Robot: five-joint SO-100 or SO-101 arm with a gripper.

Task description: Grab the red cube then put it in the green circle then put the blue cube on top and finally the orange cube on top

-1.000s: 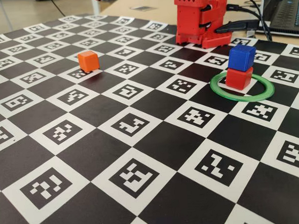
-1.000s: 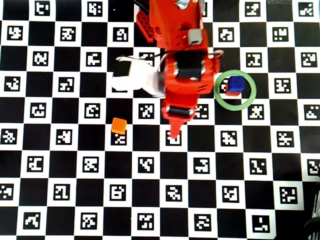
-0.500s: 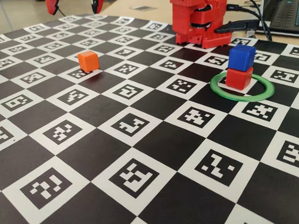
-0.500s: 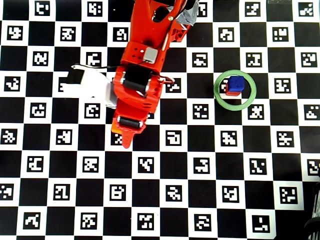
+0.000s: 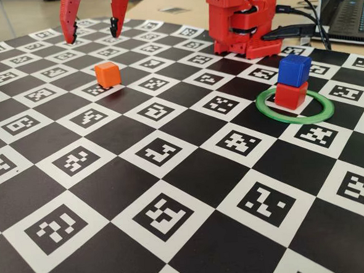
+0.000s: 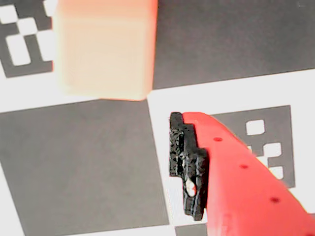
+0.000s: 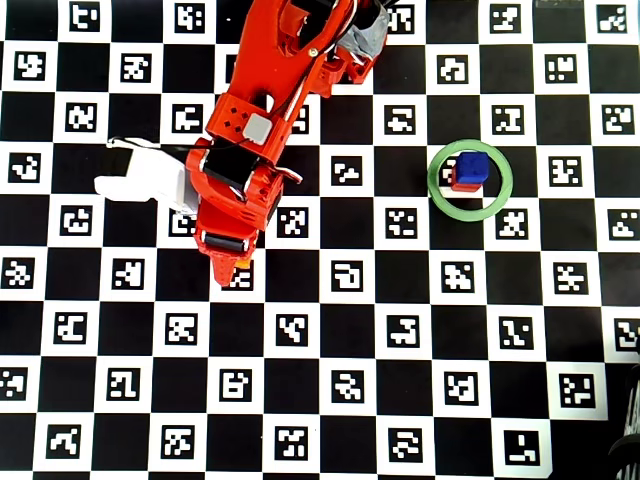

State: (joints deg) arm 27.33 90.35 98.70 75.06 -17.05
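A black-and-white checkered board [image 5: 173, 193] printed with square markers covers the table, and a tan tabletop with a laptop [image 5: 351, 15] and dark cables [image 5: 299, 30] is seen beyond its far edge in the fixed view. Most of the board is left bare: the whole near half in the fixed view and the lower half in the overhead view carry nothing, so wide room is found on every side of the orange cube [image 5: 107, 73]. The green circle [image 5: 319, 112] lies flat well apart from it, toward the right in both the fixed and overhead views, not far from the red arm base [image 5: 243, 18].

The gripper [image 5: 93, 32] is held above the board just beyond the orange cube in the fixed view, its two red fingers [image 5: 70, 22] spread wide with a clear gap between the tips. Nothing is held and nothing is touched. In the wrist view one finger with a black pad [image 6: 189, 164] is seen low at right, and the orange cube [image 6: 103, 46] fills the upper left, apart from it. In the overhead view the cube is mostly covered by the arm [image 7: 245, 160].

Three cubes are counted: one orange, one red, one blue. The red cube [image 5: 291, 96] sits inside the green circle, and the blue cube [image 5: 294, 69] is stacked on it, turned slightly askew. One ring is seen
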